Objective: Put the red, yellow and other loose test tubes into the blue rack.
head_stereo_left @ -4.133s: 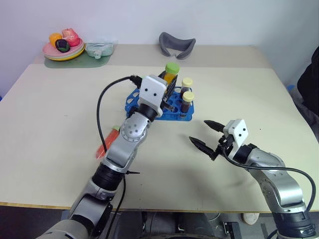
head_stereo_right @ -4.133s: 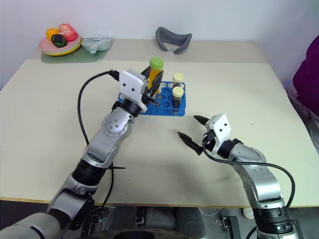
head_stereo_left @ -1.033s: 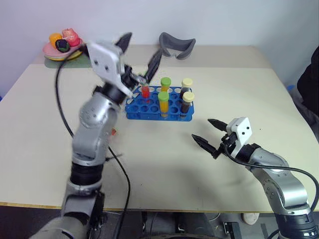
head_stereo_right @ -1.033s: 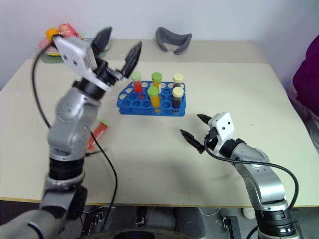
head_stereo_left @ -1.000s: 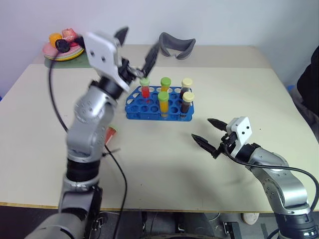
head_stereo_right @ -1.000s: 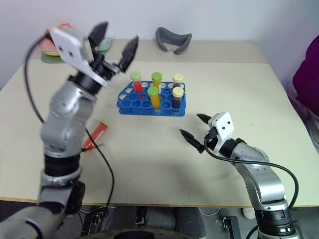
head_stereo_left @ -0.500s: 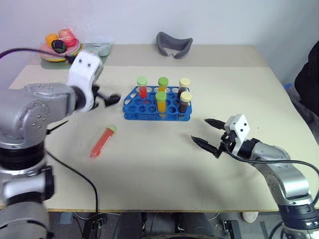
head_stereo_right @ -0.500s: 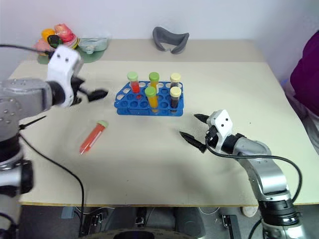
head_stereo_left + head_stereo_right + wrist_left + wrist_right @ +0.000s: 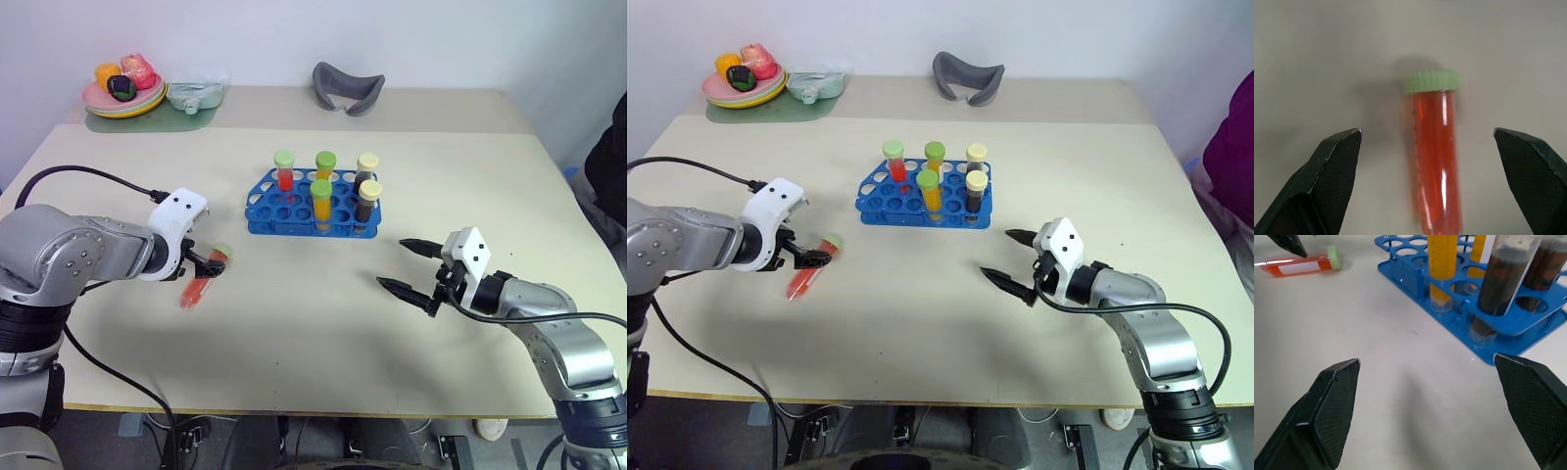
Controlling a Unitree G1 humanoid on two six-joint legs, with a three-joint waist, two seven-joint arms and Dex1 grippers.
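- Table (image 9: 323, 323): blue rack (image 9: 312, 208) mid-far, five capped tubes upright in it.
- Left gripper (image 9: 811, 257): near-left of rack, jaws wide open, straddling the red tube without touching; holds nothing.
- Right gripper (image 9: 409, 265): near-right of rack, spread wide, empty.
- Red tube (image 9: 202, 279): flat on table, green cap toward rack.

The red-orange liquid tube with its pale green cap (image 9: 1432, 156) runs off the left wrist view's edge, its closed end cut away. In the eye views the left tool (image 9: 209, 264) covers part of that tube, so contact cannot be told. The lower ends of the tubes standing in the bright blue plastic rack (image 9: 294, 217) show between its tiers. The items piled on the pink plate (image 9: 98, 98) at the bench's (image 9: 323, 333) far corner look like fruit.
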